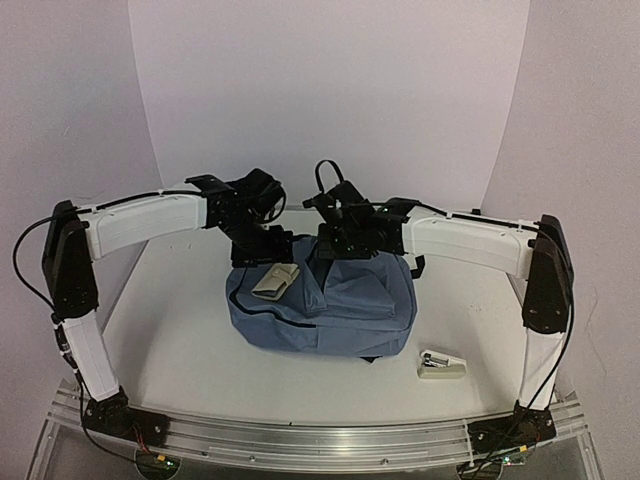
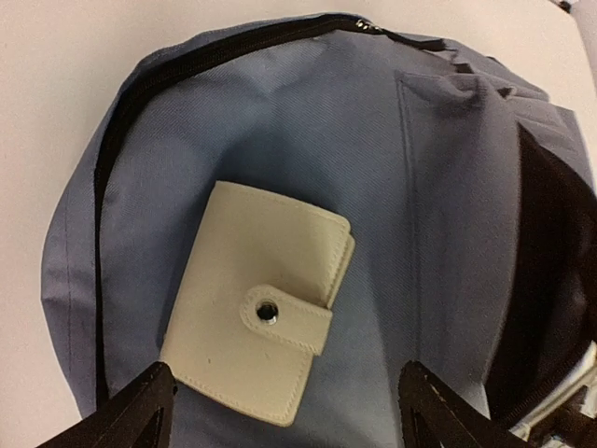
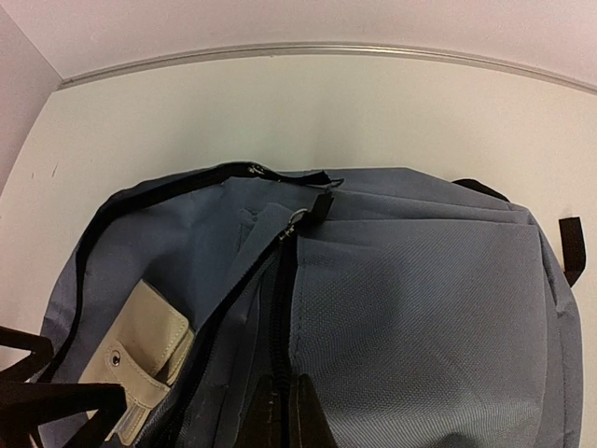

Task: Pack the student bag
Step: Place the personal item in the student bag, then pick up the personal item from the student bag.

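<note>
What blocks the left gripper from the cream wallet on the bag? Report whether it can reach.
Probably yes. The left gripper hangs open directly over the cream wallet, which lies uncovered on the student bag, with its jaws wide to either side. Nothing shows between them.

Wallet [image 2: 244,280] lies on student bag [image 2: 438,233], under left claw [image 2: 284,397].

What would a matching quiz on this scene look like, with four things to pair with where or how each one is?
Things:
1. student bag
2. cream wallet
3. small white object
4. left end effector

Descriptions:
A. open, hovering over the wallet
B. on the bare table, to the right of the bag
C. slate-blue, in the middle of the table
D. lying on the bag's fabric

Pairs: 1-C, 2-D, 3-B, 4-A
</note>
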Robot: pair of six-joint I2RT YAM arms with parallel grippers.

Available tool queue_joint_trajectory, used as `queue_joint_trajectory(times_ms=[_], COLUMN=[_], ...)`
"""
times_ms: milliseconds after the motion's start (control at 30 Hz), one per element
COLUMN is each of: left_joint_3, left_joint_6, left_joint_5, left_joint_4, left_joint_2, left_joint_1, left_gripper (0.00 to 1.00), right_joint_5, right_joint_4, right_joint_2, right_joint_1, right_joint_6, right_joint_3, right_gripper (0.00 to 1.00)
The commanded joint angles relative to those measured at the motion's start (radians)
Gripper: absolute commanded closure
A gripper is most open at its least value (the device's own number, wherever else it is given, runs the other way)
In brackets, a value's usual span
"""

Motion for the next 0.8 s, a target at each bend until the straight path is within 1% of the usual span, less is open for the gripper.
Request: queue_joint_trajectory(times_ms=[0, 67, 167, 300, 367, 533, 667, 767], left_joint_3=[-0.155, -0.244, -0.321, -0.363, -0.365, -0.346, -0.344, -0.34], left_joint_6=[0.0, -0.008, -0.022, -0.028, -0.025, 0.012, 0.045, 0.054], left_joint_5=[0.183, 0.323, 0.505, 0.633, 0.688, 0.774, 0.742, 0.746], left_joint_4=[0.163, 0.254, 0.37, 0.467, 0.488, 0.487, 0.466, 0.459], left_joint_2=[-0.174, -0.201, -0.197, -0.171, -0.145, -0.041, 0.006, 0.031], left_joint_1=[0.087, 0.152, 0.234, 0.317, 0.339, 0.341, 0.343, 0.342], left_gripper=[0.17, 0.19, 0.25, 0.29, 0.3, 0.31, 0.31, 0.31], right_joint_5=[0.015, 0.011, 0.007, -0.005, -0.006, -0.008, -0.011, -0.009], right_joint_4=[0.039, 0.039, 0.04, 0.041, 0.042, 0.043, 0.044, 0.046], right_joint_2=[-0.07, -0.074, -0.08, -0.085, -0.087, -0.083, -0.091, -0.095], right_joint_1=[0.001, 0.001, 0.001, 0.002, 0.002, 0.001, 0.002, 0.001], right_joint_6=[-0.003, -0.001, 0.004, 0.006, 0.006, 0.004, 0.003, 0.0], right_joint_3=[0.0, -0.005, -0.017, -0.023, -0.022, -0.012, -0.011, -0.013], right_gripper=[1.0, 1.0, 1.0, 1.0, 1.0, 1.0, 1.0, 1.0])
